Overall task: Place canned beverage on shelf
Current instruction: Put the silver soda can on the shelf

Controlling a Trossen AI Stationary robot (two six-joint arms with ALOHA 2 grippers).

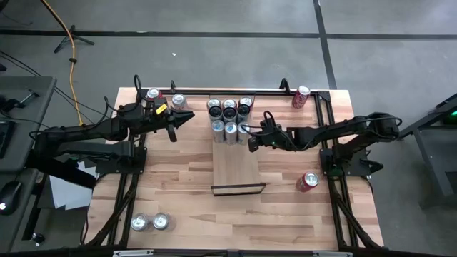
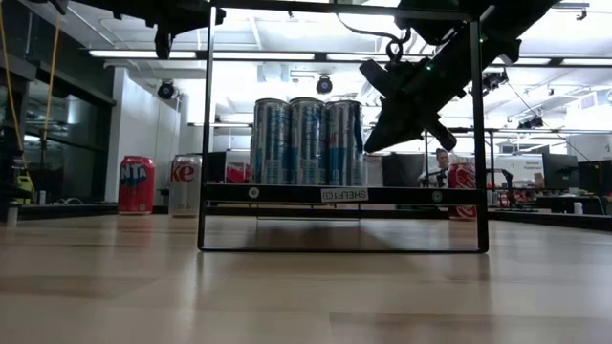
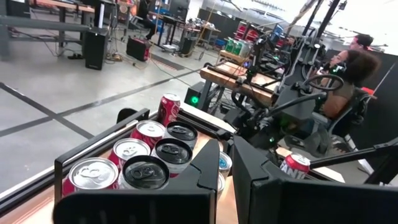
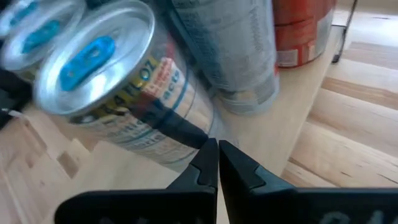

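The shelf (image 1: 235,171), a pale board with black end rails, lies at the table's middle. Several canned beverages (image 1: 228,118) stand upright in a cluster on its far end, also seen as cans (image 2: 306,141) in the low view. My right gripper (image 1: 251,143) is shut and slants down at the cluster's near right side, its tips (image 4: 217,158) right beside a silver can with a blue tab (image 4: 118,81). My left gripper (image 1: 175,121) is shut and level at the far left, holding nothing, next to two loose cans (image 1: 166,98). My right gripper's shut fingertips (image 4: 208,155) stand at the lower side wall (image 4: 186,146) of the silver can, coming slanting from the table's right. Whether they touch the wall, I cannot tell. The can stands on the shelf board.
A red can (image 1: 301,96) stands at the far right corner and another red can (image 1: 308,181) sits near the right edge. Two cans (image 1: 150,223) stand at the near left. The shelf's near half (image 1: 237,178) is bare board. People sit beyond the table (image 3: 348,68).
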